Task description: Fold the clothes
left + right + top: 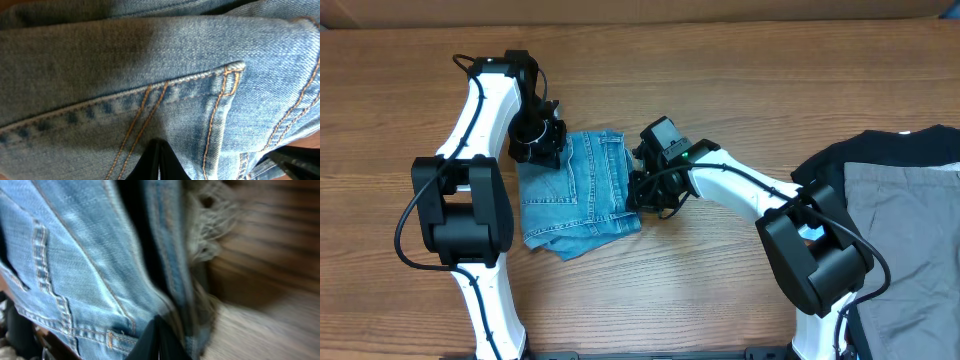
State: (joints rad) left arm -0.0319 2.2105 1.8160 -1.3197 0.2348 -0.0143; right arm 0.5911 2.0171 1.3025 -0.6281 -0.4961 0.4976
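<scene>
The clothes are light-blue jeans [578, 195], folded into a compact bundle at the middle of the wooden table. My left gripper [542, 148] is at the bundle's far left corner, its jaws closed together with the tips in the denim [150, 60] beside a stitched pocket corner [231, 70]. My right gripper [642, 192] is at the bundle's right edge. Its jaws are also closed, pinching the denim [85, 255] near a belt loop, with a frayed hem [212, 220] just beyond. The right wrist view is blurred.
A pile of other garments lies at the right edge, a black one [880, 155] over a grey one [905, 230]. Bare wooden table [720, 290] surrounds the jeans. A cardboard wall [720, 10] runs along the back.
</scene>
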